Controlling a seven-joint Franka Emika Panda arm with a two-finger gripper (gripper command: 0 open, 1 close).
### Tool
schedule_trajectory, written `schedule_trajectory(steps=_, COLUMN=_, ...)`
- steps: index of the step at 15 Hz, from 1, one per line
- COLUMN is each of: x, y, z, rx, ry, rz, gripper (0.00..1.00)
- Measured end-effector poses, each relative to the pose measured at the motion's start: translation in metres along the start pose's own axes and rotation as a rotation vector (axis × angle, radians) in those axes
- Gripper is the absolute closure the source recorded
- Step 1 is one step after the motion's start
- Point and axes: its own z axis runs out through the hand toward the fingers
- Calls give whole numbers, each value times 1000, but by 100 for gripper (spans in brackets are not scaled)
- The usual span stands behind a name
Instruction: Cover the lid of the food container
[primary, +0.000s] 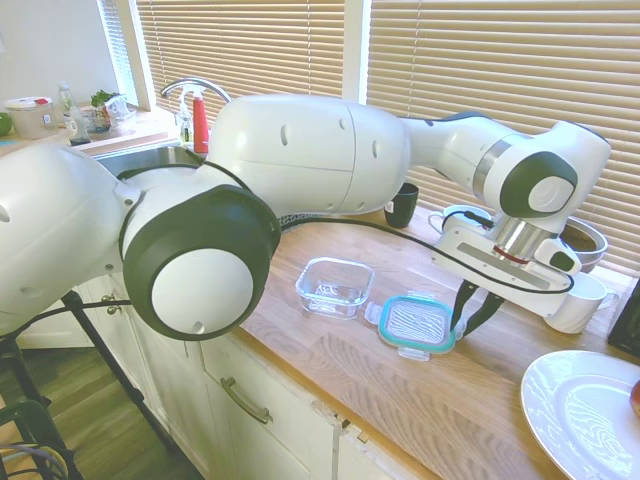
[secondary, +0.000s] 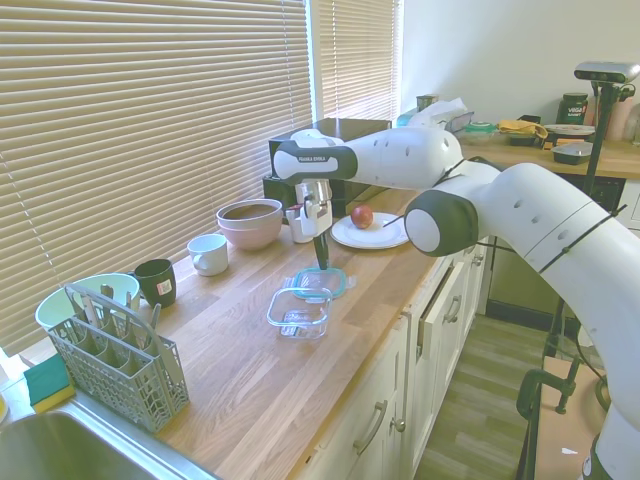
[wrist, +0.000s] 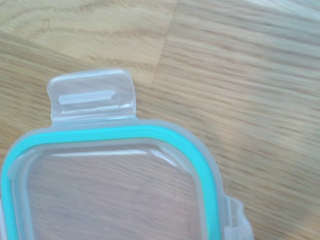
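Two task pieces lie side by side on the wooden counter in the first exterior view: the food container, upright and mouth up, and the lid just beside it, lying flat with its teal rim showing. Both are square, so neither has a clear long axis; the lid's corners point roughly toward the counter's front edge and toward the blinds. The gripper hangs at the lid's edge farthest from the container, its dark fingers pointing down and spread narrowly, with a small gap between them; whether they touch the rim cannot be told here. A white mug stands behind the gripper, a black mug sits farther back, and a white plate lies nearer the camera.

From the second exterior view the gripper comes straight down over the far side of the lid, and the food container lies nearer the camera, close against the lid. This view also shows the apple on the white plate, a pink bowl, a teal bowl and a grey cutlery basket.

The wrist view shows two rounded corners of the lid close up, teal seal inside the clear rim, one snap tab folded outward flat on the wood.
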Motion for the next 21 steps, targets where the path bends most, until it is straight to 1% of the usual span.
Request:
schedule_trajectory(steps=6, x=0, y=-6, z=-1, rx=-2, ry=3, rz=-2, gripper=100)
schedule_trajectory(steps=9, x=-1, y=-16, z=-7, rx=-3, ry=23, rz=-4, gripper=100)
schedule_trajectory(steps=13, x=-17, y=-35, z=-45, rx=-1, ry=69, rz=-2, gripper=100)
schedule_trajectory(steps=16, x=-34, y=-51, z=-64, rx=2, ry=90, rz=-8, gripper=100)
schedule_trajectory(steps=21, x=-74, y=-100, z=-87, rx=-6, ry=127, rz=-29, gripper=100)
